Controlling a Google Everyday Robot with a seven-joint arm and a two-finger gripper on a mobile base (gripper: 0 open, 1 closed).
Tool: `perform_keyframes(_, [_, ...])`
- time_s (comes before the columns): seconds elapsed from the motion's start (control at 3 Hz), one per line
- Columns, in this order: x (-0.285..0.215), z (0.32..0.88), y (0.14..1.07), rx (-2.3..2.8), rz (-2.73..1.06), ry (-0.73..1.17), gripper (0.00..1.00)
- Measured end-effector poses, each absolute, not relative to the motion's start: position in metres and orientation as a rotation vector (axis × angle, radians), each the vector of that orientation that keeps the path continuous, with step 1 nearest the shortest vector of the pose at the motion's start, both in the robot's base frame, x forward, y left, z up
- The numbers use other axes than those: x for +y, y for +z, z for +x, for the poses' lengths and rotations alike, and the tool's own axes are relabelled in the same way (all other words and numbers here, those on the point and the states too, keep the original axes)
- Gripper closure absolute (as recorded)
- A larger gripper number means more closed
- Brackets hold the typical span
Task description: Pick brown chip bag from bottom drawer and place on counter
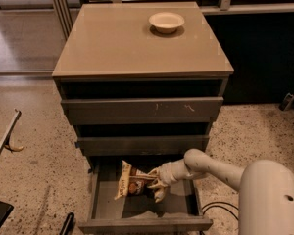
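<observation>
Down at the lower middle of the frame, the bottom drawer (137, 224) stands pulled out, and the brown chip bag (130, 180) is coming up out of it, toward the back and a little left of centre. The bag is tipped up on edge instead of lying flat, with its long axis running from lower left to upper right and its crinkled right edge pointing at the pincer (155, 183). Just to the right of the bag, the pincer reaches in from the right side of the drawer. Its two fingers look closed on the bag's right edge, one above and one below, so I judge that the bag is gripped there and not merely touched. Further right, the white arm (210, 168) slopes away to the lower right corner of the frame.

What the next move depends on is the vertical relation. The counter surface (127, 43) lies straight above the bag, with the fronts of two closed drawers between them. The bag is already rising out of the open drawer. A white bowl (166, 21) sits on the upper right part of that surface, well apart from the bare left side.
</observation>
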State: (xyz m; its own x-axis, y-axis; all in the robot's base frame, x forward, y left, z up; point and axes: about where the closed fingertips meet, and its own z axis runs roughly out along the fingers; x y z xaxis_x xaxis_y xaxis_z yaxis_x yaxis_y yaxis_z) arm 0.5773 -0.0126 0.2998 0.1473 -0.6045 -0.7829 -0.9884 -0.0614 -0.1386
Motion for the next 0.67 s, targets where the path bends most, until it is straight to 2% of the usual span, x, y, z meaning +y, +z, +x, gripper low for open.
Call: perform_keyframes(0.67, [-0.053, 0.551, 0.435, 1.478, -1.876, 0.584, 1.0])
